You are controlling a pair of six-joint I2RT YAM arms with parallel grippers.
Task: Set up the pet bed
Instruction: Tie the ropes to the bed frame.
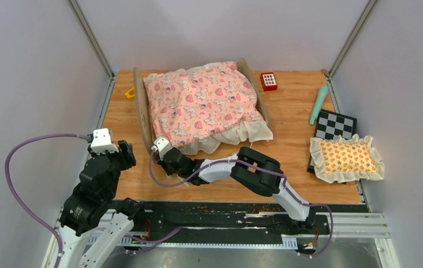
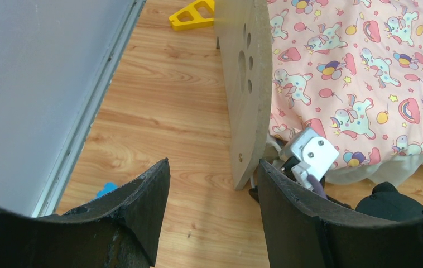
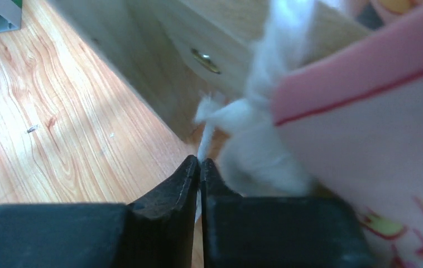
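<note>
Because the whole job sits on it, start with the desk (image 1: 287, 162): the pet bed (image 1: 142, 111) stands toward its far side, left of the middle, with its long side running away from you and to the right. It is a light-wood frame. The pink unicorn-print quilt (image 1: 201, 100) is heaped over it, covers nearly the whole top and spills its cream frill over the near end onto the wood. The quilt looks loose and lumpy, not squared to the frame, so I judge the bedding is on but not yet tidy. The rounded headboard (image 2: 248, 84), with its paw-print cutout, closes the left end and stands upright. Well apart on the right lies the orange frilled pillow (image 1: 346, 158), overlapping a checkered board (image 1: 335, 125).

Your right gripper (image 3: 200, 164) reaches low to the bed's near-left corner, just beside the frame. Its jaws are pressed almost together on a thin white tie string, probably so you can tug the quilt straight by it without shifting the bed. Your left gripper (image 2: 214, 167) hangs above the bare wood beside the headboard, its jaws standing wide with nothing between them, seemingly parked clear of the pull.
</note>
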